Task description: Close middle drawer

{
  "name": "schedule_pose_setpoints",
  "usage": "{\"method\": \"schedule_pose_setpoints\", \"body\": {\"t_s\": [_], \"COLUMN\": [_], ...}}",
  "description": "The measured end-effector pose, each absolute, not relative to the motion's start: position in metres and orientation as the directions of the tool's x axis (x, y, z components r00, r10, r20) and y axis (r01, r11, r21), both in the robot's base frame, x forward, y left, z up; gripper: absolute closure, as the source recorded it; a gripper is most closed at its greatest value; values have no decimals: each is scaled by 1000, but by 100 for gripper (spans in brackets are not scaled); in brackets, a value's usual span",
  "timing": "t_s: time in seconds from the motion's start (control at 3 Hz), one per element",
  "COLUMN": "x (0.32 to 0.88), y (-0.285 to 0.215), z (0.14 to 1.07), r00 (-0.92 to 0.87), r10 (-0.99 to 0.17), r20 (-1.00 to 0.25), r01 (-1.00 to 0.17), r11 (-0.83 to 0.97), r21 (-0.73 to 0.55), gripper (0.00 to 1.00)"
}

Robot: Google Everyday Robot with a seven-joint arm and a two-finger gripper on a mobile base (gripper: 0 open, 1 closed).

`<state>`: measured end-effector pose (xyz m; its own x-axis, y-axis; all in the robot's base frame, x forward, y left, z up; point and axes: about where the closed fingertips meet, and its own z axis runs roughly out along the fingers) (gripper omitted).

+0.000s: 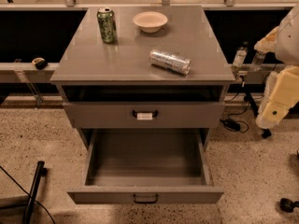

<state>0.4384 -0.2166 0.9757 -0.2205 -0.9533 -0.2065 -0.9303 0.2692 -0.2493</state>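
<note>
Camera view: a grey, flat-topped table with drawers fills the middle. The middle drawer, a wide grey tray with a plain front and a small black handle, is pulled far out of the table's front toward the camera. Its inside is bare, and it hides whatever part of the table lies beneath it. Above it, the upper grey drawer, whose handle bears a white label, stands slightly out, with a dark gap over its front.

On the table's top, a green drink can stands upright at the back left. A shallow beige bowl sits at the back centre. A silver ribbed can lies on its side toward the front right.

Right of the table, the robot's pale cream arm is cut off by the frame edge. Its claw hangs higher than the table's top, clear of the table. The claw is open and holding nothing.

Two clear bottles stand behind the table's right corner.
</note>
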Motion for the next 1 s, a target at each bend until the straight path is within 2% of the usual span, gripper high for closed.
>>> {"method": "schedule_pose_setpoints", "body": {"t_s": [0.33, 0.67, 1.0], "x": [439, 424, 418], "y": [-217, -207, -220], "z": [974, 946, 919], "r00": [-217, -154, -167], "r10": [-954, -955, -951], "r20": [-205, -255, -261], "r01": [-928, -938, -933], "r11": [267, 222, 238], "r21": [-260, -265, -271], "gripper": [0, 0, 0]}}
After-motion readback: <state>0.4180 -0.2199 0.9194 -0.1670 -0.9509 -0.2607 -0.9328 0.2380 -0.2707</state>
